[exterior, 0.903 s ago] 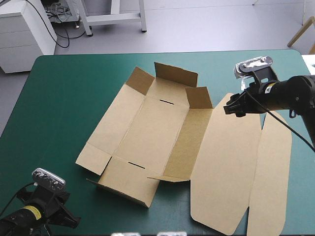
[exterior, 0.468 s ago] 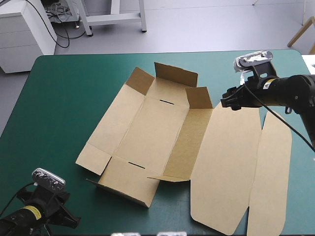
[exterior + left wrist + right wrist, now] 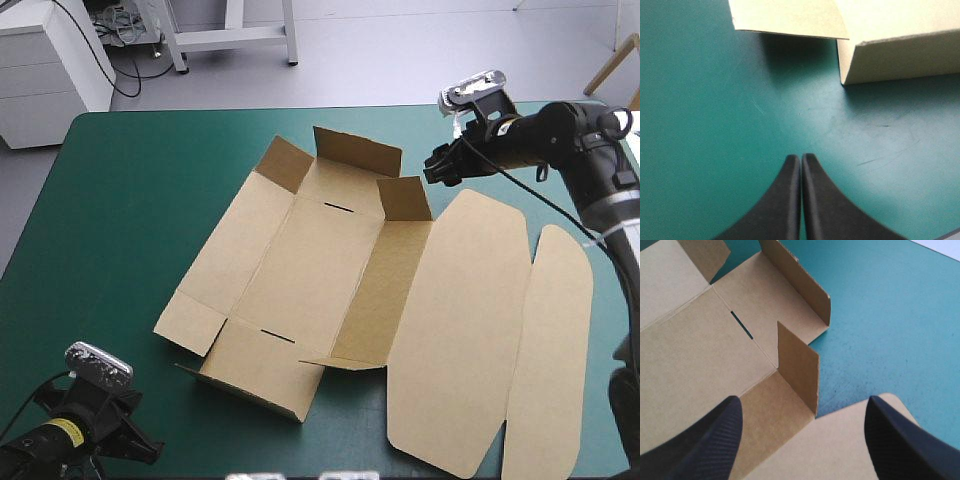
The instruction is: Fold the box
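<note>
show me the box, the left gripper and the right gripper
box (image 3: 300,260), high view, on its flat middle panel
left gripper (image 3: 801,157), left wrist view, where its shut fingertips meet
right gripper (image 3: 802,402), right wrist view, midway between its open fingertips

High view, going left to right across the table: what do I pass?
left tool → box floor panel → wide lid panel → narrow outer flap. The right tool overlaps the lid panel, so it's left out.

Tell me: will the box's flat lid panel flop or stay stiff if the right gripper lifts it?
Probably stiff: the lid panel lies flat. It would likely hinge at its crease to the box rather than bend. Being thin board, it seems light and may slide on the cover.
</note>
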Controlling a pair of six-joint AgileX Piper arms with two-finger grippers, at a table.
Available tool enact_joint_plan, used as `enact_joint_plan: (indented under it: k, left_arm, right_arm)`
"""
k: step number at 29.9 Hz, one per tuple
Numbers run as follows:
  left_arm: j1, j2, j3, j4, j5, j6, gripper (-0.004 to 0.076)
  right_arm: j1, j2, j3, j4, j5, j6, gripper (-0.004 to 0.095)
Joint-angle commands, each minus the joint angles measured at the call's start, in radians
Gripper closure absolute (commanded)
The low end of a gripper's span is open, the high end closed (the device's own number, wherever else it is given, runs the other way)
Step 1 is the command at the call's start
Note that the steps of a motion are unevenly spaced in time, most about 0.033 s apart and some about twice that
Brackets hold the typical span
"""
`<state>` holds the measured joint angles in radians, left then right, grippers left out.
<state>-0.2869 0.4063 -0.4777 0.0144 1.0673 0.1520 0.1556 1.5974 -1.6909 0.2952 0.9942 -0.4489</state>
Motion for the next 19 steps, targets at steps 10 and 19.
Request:
enact_joint_plan:
  k: [10, 19]
  left_arm:
    - [-0.001, 0.008, -0.023, 0.000, -0.039, -0.007, 0.0734]
    - [-0.001, 0.008, -0.023, 0.002, 0.008, -0.007, 0.0734]
  right_arm:
    - [-0.004, 0.271, -0.194, 0.093, -0.029, -0.265, 0.0265]
    - [0.016, 0.374, -0.196, 0.118, 0.003, -0.400, 0.0360]
